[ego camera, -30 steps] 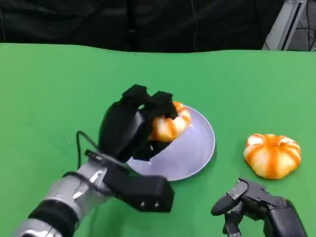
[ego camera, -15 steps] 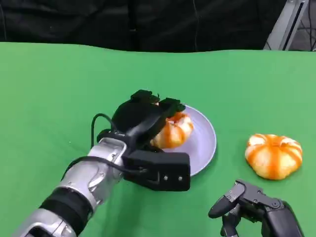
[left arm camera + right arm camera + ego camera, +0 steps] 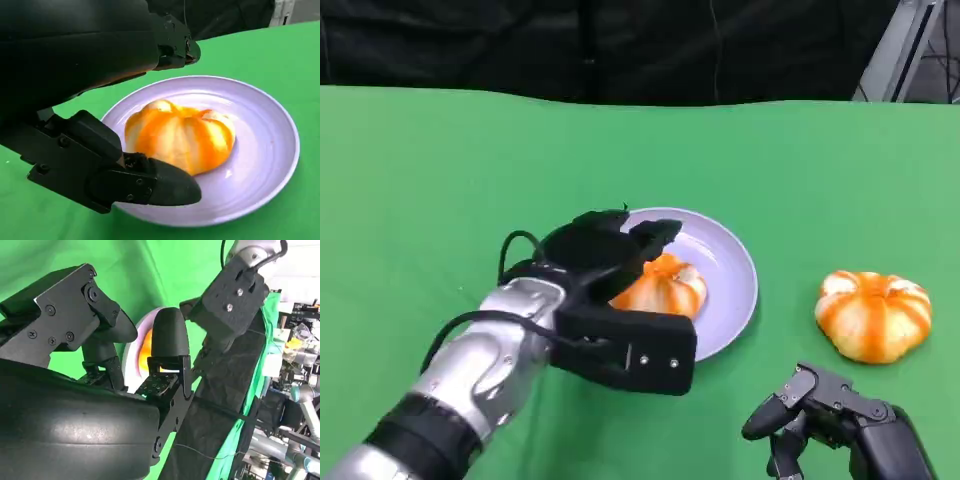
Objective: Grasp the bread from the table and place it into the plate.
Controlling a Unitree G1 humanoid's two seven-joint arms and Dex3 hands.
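Observation:
An orange-striped round bread [image 3: 665,285] lies on the lilac plate [image 3: 725,270] at the table's middle. My left hand [image 3: 600,255] hovers over the plate's left side with its fingers spread. In the left wrist view the bread [image 3: 180,135] rests on the plate [image 3: 265,150]; the upper fingers [image 3: 170,45] stand clear above it and the thumb [image 3: 165,185] lies low beside it. My right hand [image 3: 835,415] sits near the front right edge, fingers apart, holding nothing. In the right wrist view the bread [image 3: 145,350] shows as an orange patch behind the right hand's fingers [image 3: 170,335].
A second striped bread [image 3: 872,314] lies on the green table [image 3: 440,180] to the right of the plate, just beyond my right hand. A black backdrop runs along the table's far edge, with a metal frame [image 3: 900,45] at the back right.
My left hand has lowered the bread onto the plate and its fingers have spread off it. The hand has moved down a little. The right hand is unmoved.

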